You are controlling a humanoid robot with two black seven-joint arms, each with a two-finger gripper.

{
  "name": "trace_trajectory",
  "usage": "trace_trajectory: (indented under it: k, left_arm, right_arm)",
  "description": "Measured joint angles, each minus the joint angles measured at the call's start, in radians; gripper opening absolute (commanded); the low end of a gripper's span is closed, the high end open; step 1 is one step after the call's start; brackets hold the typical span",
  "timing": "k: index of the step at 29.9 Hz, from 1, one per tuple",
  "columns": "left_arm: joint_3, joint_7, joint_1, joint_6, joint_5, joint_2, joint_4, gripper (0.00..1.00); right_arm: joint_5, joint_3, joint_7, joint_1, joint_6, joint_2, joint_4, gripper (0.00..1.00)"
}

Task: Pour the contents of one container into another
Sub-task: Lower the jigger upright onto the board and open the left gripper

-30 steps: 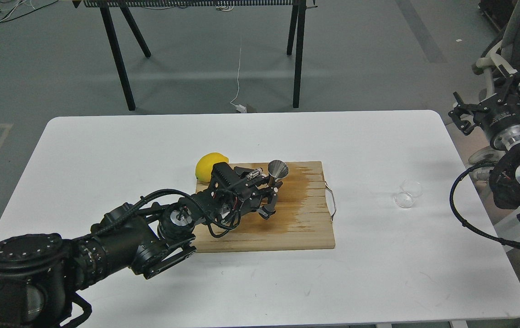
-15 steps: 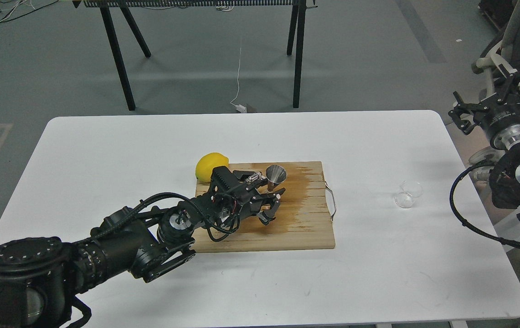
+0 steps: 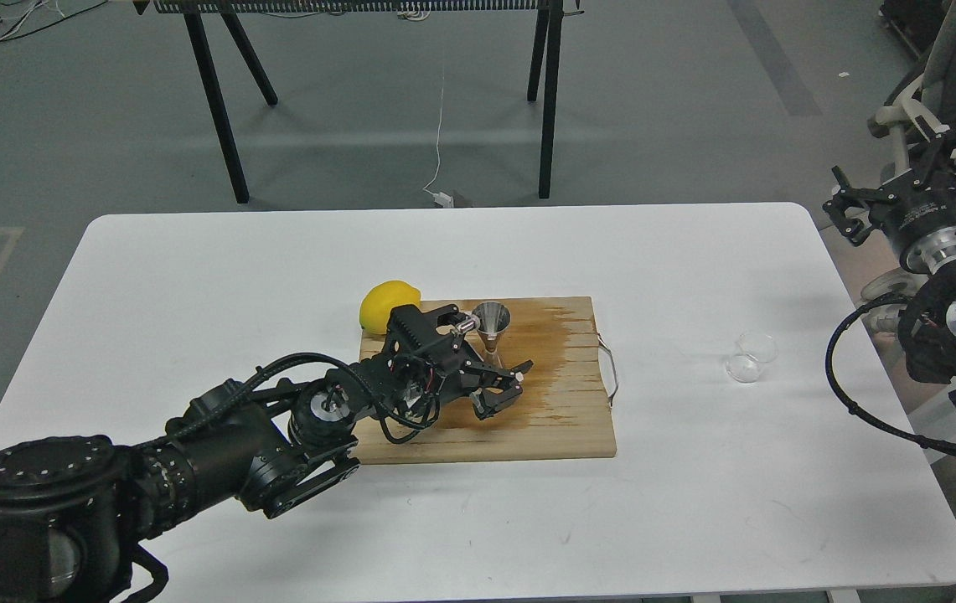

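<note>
The shiny steel jigger [image 3: 492,322] stands upright on the back part of the wooden cutting board [image 3: 565,419]. My left gripper [image 3: 508,385] lies low over the board around the jigger's foot. Its fingers are spread open with the jigger between them. The small clear glass cup [image 3: 751,356] rests on the white table, to the right of the board, and seems to lie on its side. My right gripper [image 3: 848,216] hangs off the table's right edge, well away from the cup. Its fingers are spread wide open.
A yellow lemon [image 3: 385,305] sits at the board's back left corner, touching my left wrist. The board has a wet brown stain and a metal handle [image 3: 609,368] on its right side. Black table legs stand on the floor behind.
The jigger went from tilted in my left gripper to upright on the board, a bit further left. The left fingers opened and stayed around it. The right arm stayed put.
</note>
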Motion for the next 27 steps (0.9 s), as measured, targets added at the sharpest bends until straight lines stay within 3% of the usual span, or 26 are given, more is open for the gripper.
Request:
trace_trajectory:
  k: [27]
  left_arm:
    - [-0.002, -0.014, 0.003, 0.002, 0.000, 0.000, -0.012, 0.94]
  right_arm:
    - [0.001, 0.000, 0.000, 0.002, 0.002, -0.001, 0.006, 0.99]
